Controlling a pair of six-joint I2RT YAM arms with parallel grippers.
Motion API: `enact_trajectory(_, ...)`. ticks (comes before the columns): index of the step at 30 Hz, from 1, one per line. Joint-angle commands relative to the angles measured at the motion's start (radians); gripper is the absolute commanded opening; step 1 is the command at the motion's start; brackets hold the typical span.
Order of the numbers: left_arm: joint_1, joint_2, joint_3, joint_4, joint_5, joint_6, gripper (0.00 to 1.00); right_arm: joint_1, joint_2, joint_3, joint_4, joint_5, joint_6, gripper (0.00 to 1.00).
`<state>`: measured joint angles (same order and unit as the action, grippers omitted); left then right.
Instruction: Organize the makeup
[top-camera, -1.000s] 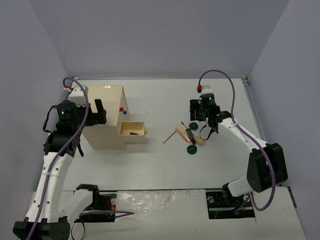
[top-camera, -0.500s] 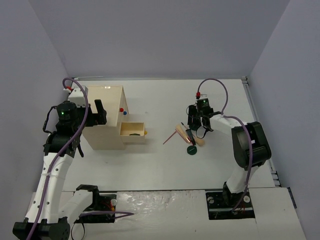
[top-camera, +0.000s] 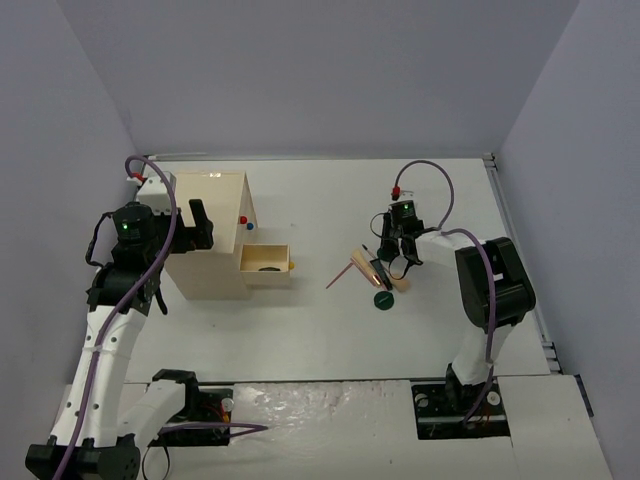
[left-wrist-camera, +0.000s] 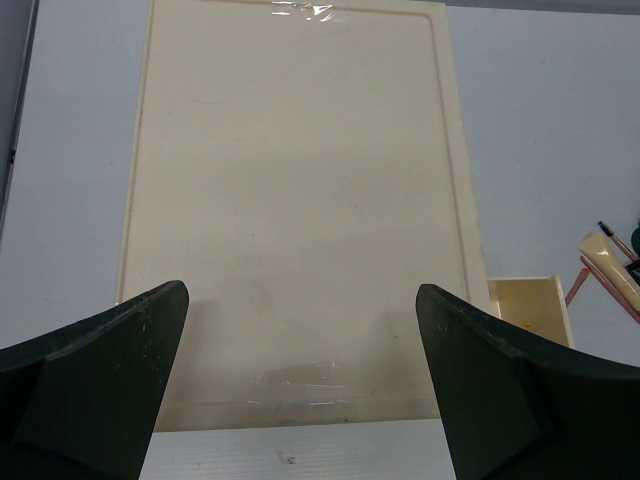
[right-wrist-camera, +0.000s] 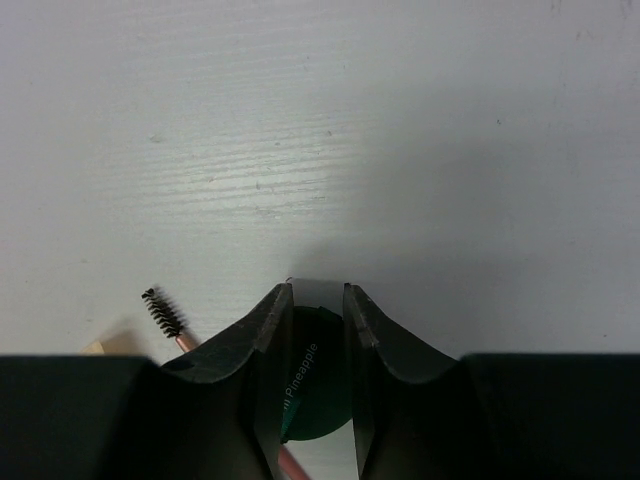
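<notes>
Green first: closing on the dark green compact (right-wrist-camera: 312, 385) with the right hand (right-wrist-camera: 316, 292), fingers drawn nearly together but still closing over the compact, so judging it not yet clamped. Not telling from either view whether it is off the tabletop (right-wrist-camera: 420, 120).

Working at the 12 o'clock edge of the makeup pile (top-camera: 372, 268), right of the tabletop's centre. Seeing a spoolie brush (right-wrist-camera: 160, 310) on a pinkish stem at 8 o'clock of the fingertips, a beige piece (left-wrist-camera: 605, 258) in the pile, and a second compact (top-camera: 382, 298) lying alone at 5 o'clock of the pile, just beside it.

Holding the left hand (left-wrist-camera: 300, 300) spread wide, gripping nothing, hovering over the flat top of the cream box (left-wrist-camera: 300, 180) at 9 o'clock of the tabletop. Keeping the box's drawer (top-camera: 265, 262) open, jutting toward 3 o'clock.

Judging the step as picking one item from the pile, with most of the sorting undone. Needing next: finishing the grip, lifting straight up clear of the brush stem, carrying toward 9 o'clock to the drawer, keeping the squeeze firm on a smooth rim likely to slip, releasing low inside.
</notes>
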<state>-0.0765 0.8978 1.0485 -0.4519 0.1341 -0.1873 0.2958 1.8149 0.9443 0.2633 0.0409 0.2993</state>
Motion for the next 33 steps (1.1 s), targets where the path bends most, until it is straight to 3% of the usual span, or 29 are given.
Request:
enact_trajectory(1,0.006,0.002,0.022,0.053,0.014,-0.006,0.97,0.000,-0.023,-0.027,-0.040,0.025,0.011,0.29)
enact_trajectory(7,0.005,0.004,0.021,0.055,0.016,-0.008,0.97,0.002,-0.063,-0.010,-0.078,0.051,-0.001,0.38)
enact_trajectory(12,0.004,0.004,0.021,0.055,0.018,-0.009,0.97,0.011,-0.086,-0.022,-0.111,0.062,-0.009,0.37)
enact_trajectory(16,0.006,0.003,0.021,0.055,0.021,-0.009,0.97,0.011,-0.080,-0.038,-0.113,0.051,-0.008,0.28)
enact_trajectory(20,0.006,-0.002,0.021,0.055,0.020,-0.008,0.97,0.011,-0.059,-0.036,-0.104,0.028,-0.002,0.05)
enact_trajectory(22,0.006,-0.002,0.021,0.055,0.019,-0.009,0.97,0.011,-0.059,-0.035,-0.101,0.025,0.000,0.00)
enact_trajectory(33,0.006,-0.004,0.021,0.055,0.014,-0.008,0.97,0.036,-0.198,0.024,-0.094,0.016,-0.057,0.00)
